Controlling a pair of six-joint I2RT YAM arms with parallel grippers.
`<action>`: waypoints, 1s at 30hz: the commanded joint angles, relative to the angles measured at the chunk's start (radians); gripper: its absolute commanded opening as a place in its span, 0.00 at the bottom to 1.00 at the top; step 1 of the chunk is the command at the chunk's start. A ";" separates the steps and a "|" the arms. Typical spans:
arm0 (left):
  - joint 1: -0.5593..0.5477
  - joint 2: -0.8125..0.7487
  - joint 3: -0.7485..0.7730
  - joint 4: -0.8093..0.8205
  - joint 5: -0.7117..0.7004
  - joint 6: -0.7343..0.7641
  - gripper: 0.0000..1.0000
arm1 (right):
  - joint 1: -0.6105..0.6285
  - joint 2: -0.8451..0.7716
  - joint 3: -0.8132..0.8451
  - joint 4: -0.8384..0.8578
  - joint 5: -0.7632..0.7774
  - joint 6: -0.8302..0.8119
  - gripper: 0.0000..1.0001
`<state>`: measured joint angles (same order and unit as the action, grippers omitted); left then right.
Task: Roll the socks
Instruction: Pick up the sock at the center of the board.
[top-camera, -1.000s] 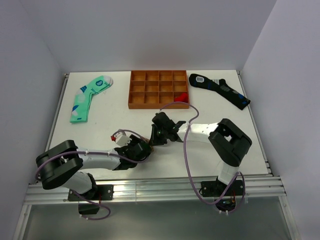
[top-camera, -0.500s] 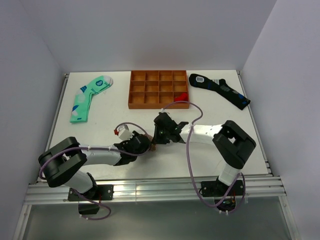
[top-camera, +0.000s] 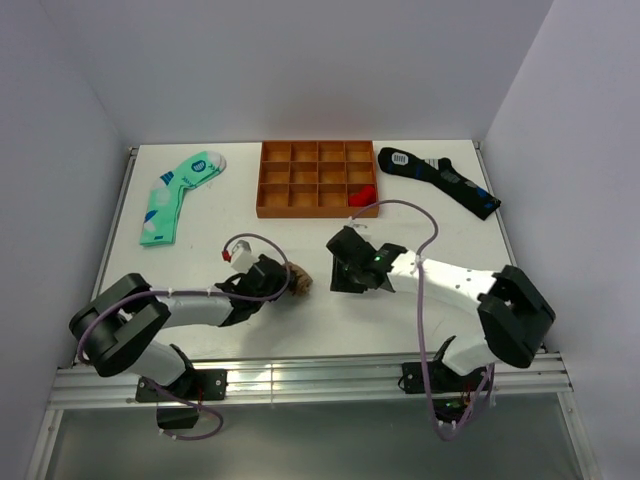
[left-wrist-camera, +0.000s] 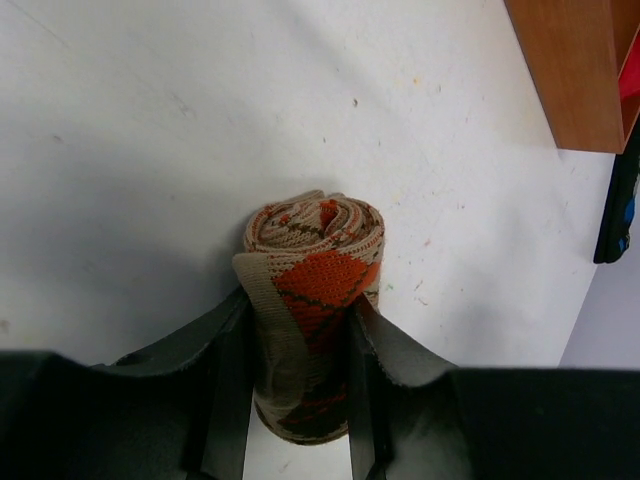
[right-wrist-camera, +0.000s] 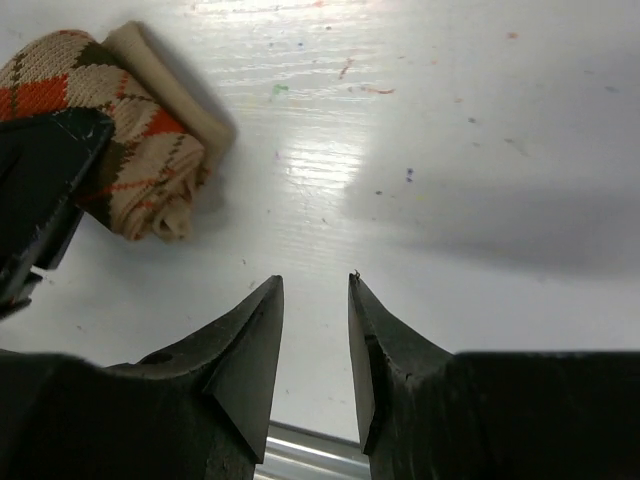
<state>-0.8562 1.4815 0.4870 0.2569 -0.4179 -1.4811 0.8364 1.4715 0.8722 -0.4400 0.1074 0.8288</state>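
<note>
The tan argyle sock with orange-red diamonds is rolled into a tight bundle and lies on the white table. It also shows in the top view and in the right wrist view. My left gripper is shut on the rolled sock, one finger on each side. In the top view the left gripper sits at the table's middle. My right gripper is open and empty, apart from the roll, to its right.
A brown compartment tray with a red item stands at the back centre. A mint-green sock lies back left, a black sock with blue marks back right. The table's near metal edge is close below my right gripper.
My right gripper has let go of the sock, opened and drawn back to the right. My left gripper has shut on the roll, which now shows uncovered.
</note>
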 joint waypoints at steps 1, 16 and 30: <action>0.034 -0.035 -0.039 -0.036 -0.019 0.090 0.00 | -0.022 -0.098 0.013 -0.123 0.086 0.001 0.40; 0.184 -0.168 0.073 0.005 0.192 0.338 0.00 | -0.068 -0.330 -0.001 -0.190 0.186 -0.042 0.40; 0.376 -0.064 0.395 0.002 0.438 0.482 0.00 | -0.100 -0.404 -0.006 -0.212 0.222 -0.099 0.40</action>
<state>-0.5014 1.3785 0.7872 0.2256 -0.0662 -1.0546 0.7517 1.1023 0.8635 -0.6281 0.2832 0.7551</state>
